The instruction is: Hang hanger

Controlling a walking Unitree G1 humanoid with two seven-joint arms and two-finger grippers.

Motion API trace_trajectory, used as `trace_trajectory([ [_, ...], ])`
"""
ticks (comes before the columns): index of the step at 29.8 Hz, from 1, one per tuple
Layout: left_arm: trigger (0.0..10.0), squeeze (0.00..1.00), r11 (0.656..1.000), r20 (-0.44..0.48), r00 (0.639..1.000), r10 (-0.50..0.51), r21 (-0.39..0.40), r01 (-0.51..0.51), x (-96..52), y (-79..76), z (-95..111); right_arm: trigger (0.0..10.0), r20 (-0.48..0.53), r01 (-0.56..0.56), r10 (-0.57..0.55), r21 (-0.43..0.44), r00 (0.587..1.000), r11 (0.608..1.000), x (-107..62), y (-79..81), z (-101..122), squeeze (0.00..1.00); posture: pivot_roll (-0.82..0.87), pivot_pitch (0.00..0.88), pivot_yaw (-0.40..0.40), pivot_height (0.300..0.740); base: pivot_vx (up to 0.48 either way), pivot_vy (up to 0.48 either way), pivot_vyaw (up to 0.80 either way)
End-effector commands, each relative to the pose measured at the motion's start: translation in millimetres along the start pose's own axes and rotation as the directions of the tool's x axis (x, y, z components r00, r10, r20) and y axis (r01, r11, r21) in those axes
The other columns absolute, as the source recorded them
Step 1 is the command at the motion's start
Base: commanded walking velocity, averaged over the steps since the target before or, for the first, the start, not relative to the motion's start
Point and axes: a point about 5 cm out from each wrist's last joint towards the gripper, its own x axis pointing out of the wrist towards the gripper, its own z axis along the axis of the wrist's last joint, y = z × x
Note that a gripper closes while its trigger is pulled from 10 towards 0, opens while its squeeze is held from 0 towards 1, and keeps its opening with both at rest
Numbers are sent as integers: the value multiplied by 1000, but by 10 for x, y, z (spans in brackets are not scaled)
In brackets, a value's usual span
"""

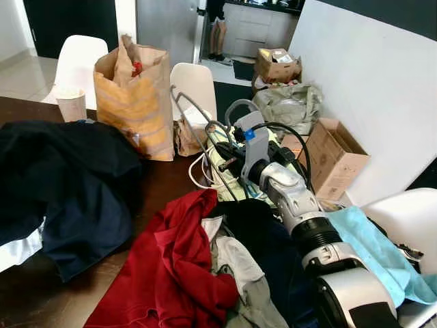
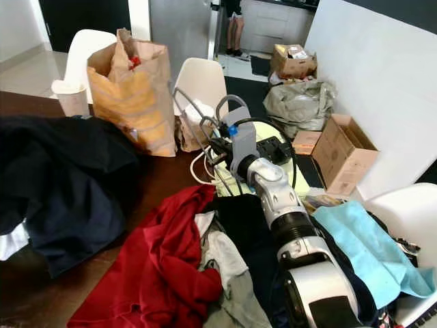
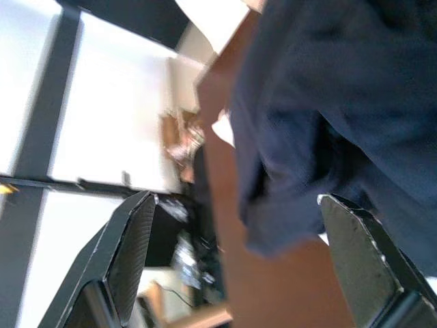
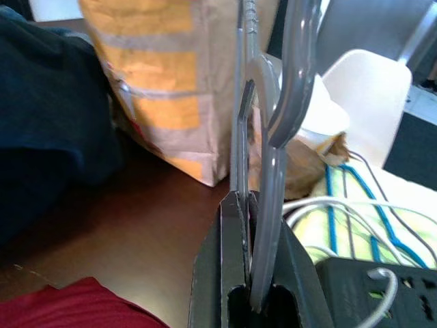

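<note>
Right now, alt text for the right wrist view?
The right hand is shut on a grey hanger, gripped edge-on between its black fingers. Behind it stand a brown-and-yellow paper bag on a dark wooden table, a white chair, and dark clothing beside the bag.

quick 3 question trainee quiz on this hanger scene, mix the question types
1. True or false: the right gripper has its jaws shut on the grey hanger.
2. Which garment lies nearest the right arm's elbow? A. red garment B. dark navy garment C. light blue cloth
3. Fill in: behind the hanger stands a brown paper ____.

Key: 1 true. 2 B. 3 bag.
</note>
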Motion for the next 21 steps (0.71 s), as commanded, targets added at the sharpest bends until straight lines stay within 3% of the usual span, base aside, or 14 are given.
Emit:
trace_trajectory([
  [1, 10000, 0, 995, 39, 999, 5, 102, -9, 75, 9, 114, 10000, -12, 2, -2, -11, 1000, 1000, -12, -21, -10, 0, 231, 0, -158, 740, 0, 0, 0],
  [5, 10000, 0, 987, 18, 998, -65, 148, 62, 149, -114, 50, 10000, -13, 5, -5, -14, 1000, 1000, -20, -34, -8, 0, 226, 0, -156, 740, 0, 0, 0],
  [10, 10000, 0, 986, 12, 996, -86, 144, 83, 201, -172, -21, 10000, -12, 8, -8, -16, 1000, 1000, -24, -46, -3, 0, 222, 0, -155, 740, 0, 0, 0],
  [13, 10000, 0, 985, 8, 993, -120, 125, 118, 296, -281, -98, 10000, -11, 14, -14, -19, 1000, 1000, -31, -65, 7, 0, 215, 0, -157, 740, 0, 0, 0],
  [18, 10000, 0, 985, 12, 993, -119, 126, 117, 339, -307, -113, 10000, -11, 16, -16, -21, 1000, 1000, -34, -72, 9, 0, 212, 0, -158, 740, 0, 0, 0],
  [21, 10000, 0, 988, 42, 998, -41, 151, 34, 446, -248, -92, 10000, -10, 18, -18, -27, 1000, 999, -39, -81, 13, 0, 203, 0, -157, 740, 0, 0, 0],
])
